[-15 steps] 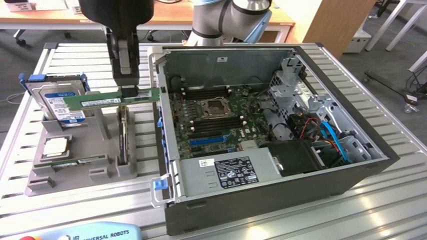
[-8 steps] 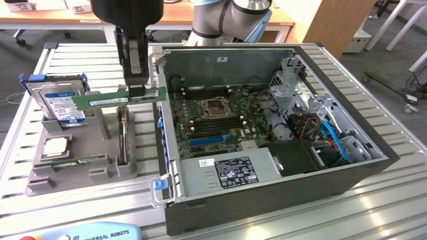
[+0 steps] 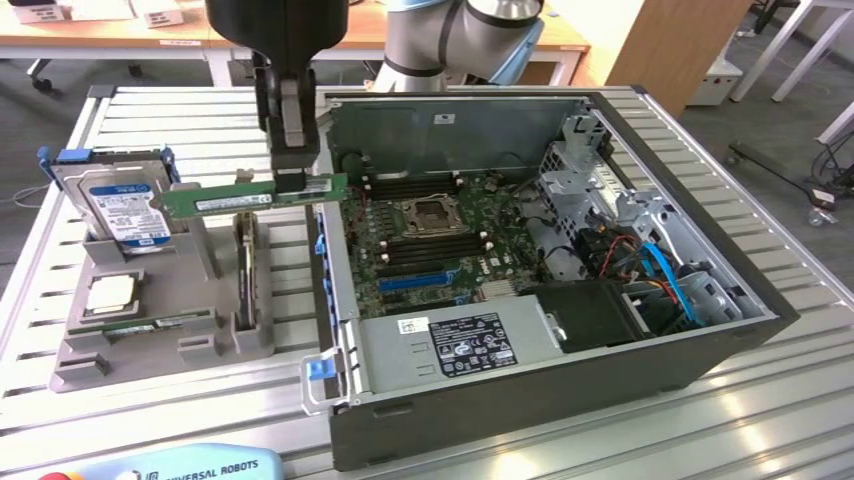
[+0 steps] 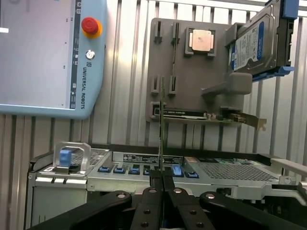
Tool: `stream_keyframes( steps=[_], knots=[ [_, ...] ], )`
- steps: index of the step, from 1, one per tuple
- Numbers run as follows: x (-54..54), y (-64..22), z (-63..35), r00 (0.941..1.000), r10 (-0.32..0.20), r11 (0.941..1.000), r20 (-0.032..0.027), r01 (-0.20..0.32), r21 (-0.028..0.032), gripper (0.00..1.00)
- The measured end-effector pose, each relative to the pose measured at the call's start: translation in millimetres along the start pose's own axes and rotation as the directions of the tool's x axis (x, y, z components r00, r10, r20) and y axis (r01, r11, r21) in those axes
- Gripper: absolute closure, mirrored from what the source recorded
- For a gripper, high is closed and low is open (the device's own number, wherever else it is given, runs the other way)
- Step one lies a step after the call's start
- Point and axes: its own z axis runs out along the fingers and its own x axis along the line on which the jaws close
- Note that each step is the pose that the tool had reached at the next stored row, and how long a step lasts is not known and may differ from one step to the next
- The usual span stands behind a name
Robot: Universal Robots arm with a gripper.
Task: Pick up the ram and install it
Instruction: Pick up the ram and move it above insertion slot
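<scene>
Currently I have the long, thin green circuit-board ram stick (image 3: 240, 197) lifted clear. It hangs level, left of centre in the exterior view, just outside the left wall of the case. The black two-fingered pincer (image 3: 296, 178) is clenched on its upper edge, towards the end nearer the case. That leaves the lower edge free, which I judge suits seating it in a slot. In the wrist view the stick runs edge-on from the tips, so it looks square in the grip. Below it, lower left, the grey moulded holder tray (image 3: 80, 375) keeps a second green stick (image 3: 154, 325), a square metal-topped processor (image 3: 110, 292) and a blue-framed hard drive (image 3: 127, 205). Filling the frame's right, the open black computer case (image 3: 534, 390) lies on the slatted metal bench (image 3: 747, 420), its green motherboard (image 3: 441, 250) exposed.
</scene>
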Motion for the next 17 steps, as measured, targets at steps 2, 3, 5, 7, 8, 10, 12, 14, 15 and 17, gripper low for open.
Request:
stream_keyframes(
  steps=[2, 3, 5, 7, 8, 10, 12, 14, 15, 17],
  knots=[
    [0.2, -3.5, -0.2, 1.0000, -0.001, 1.0000, 0.0003, 0.001, -0.0001, 0.89],
    [0.3, -4.8, -0.2, 1.0000, -0.001, 1.0000, 0.0004, 0.001, 0.0001, 0.89],
    [0.4, -7.2, -0.3, 1.0000, -0.001, 1.0000, 0.0005, 0.001, 0.0001, 0.89],
    [0.6, -9.7, -0.4, 1.0000, -0.001, 1.0000, 0.0005, 0.001, 0.0000, 0.89],
    [0.6, -11.0, -0.5, 1.0000, -0.001, 1.0000, 0.0005, 0.001, 0.0000, 0.89],
    [0.8, -13.8, -0.6, 1.0000, -0.002, 1.0000, 0.0006, 0.002, 0.0000, 0.89],
    [1.0, -17.3, -0.8, 1.0000, -0.002, 1.0000, 0.0009, 0.002, 0.0000, 0.89],
    [1.2, -21.7, -1.0, 1.0000, -0.002, 1.0000, 0.0012, 0.002, 0.0000, 0.89],
    [1.3, -24.0, -1.1, 1.0000, -0.003, 1.0000, 0.0014, 0.003, 0.0000, 0.89],
    [1.6, -28.7, -1.4, 1.0000, -0.003, 1.0000, 0.0019, 0.003, 0.0001, 0.89]
  ],
)
